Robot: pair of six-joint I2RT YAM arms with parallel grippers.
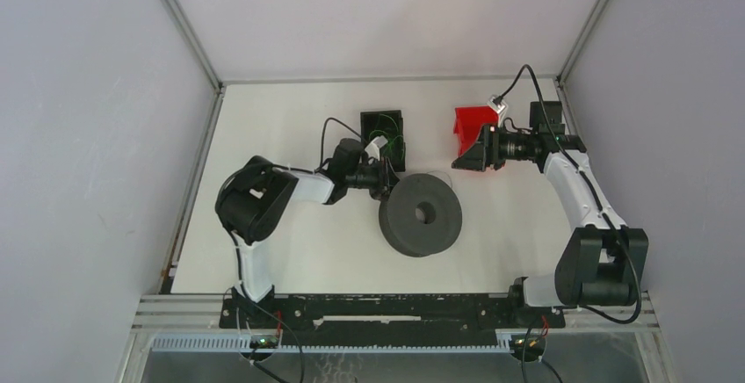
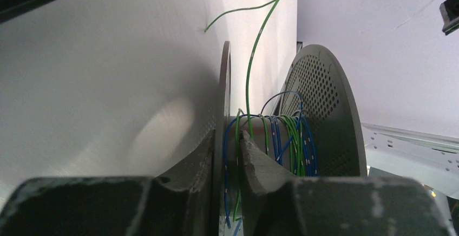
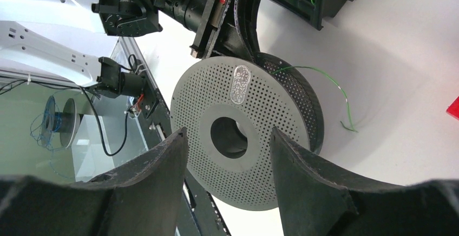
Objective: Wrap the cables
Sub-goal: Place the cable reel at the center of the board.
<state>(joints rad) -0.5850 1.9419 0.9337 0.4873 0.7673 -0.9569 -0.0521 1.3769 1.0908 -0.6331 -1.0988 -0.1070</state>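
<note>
A wide stretch of white bench [image 1: 272,128] is running between the left enclosure wall [image 1: 88,137] and the left arm, leaving room on that side. The left end effector [image 2: 227,143] is sitting at the rim of the grey spool [image 1: 444,220]. Its jaws are standing narrowly parted astride one flange with strands in the gap, and I cannot tell whether they are pinching anything. The cables [image 2: 284,138], green and blue, are lying wound round the spool's hub between its two perforated flanges. One green strand [image 2: 251,68] is trailing loose from the hub out over the bench. Just behind that end effector, a black box [image 1: 384,128] holding more green wire is crowding the far side. Rightward, the right end effector [image 3: 227,133] is hovering beside a red box [image 1: 473,122]. Its jaws are spread wide around nothing, apart from the spool, and its arm is running along the bench's right edge.
</note>
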